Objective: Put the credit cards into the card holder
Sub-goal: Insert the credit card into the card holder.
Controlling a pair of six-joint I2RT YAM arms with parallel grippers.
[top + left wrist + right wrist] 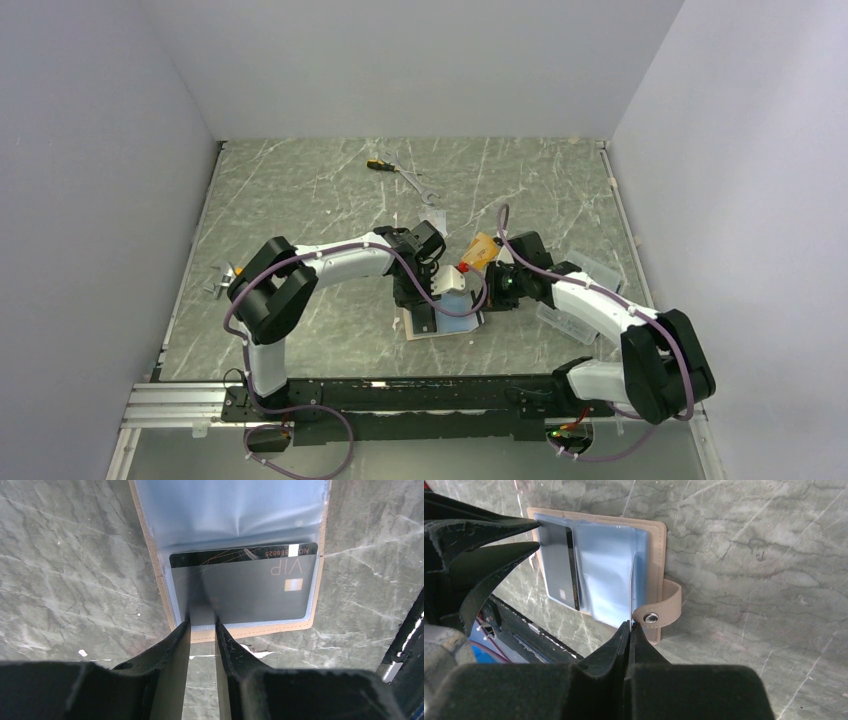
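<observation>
Left wrist view: we see the left claw [202, 622] narrowly spread, tips at the wallet's [250, 630] near edge, black card [250, 587] seated in its pocket. Right claw [630, 626] pinches the wallet's blue sleeve [606, 565].

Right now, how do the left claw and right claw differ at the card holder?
The left claw has its jaws slightly apart; the right claw is shut. The left claw sits at the near edge of the black card; the right claw pinches a clear sleeve leaf of the card holder by the snap tab. Both are at the open holder.
</observation>
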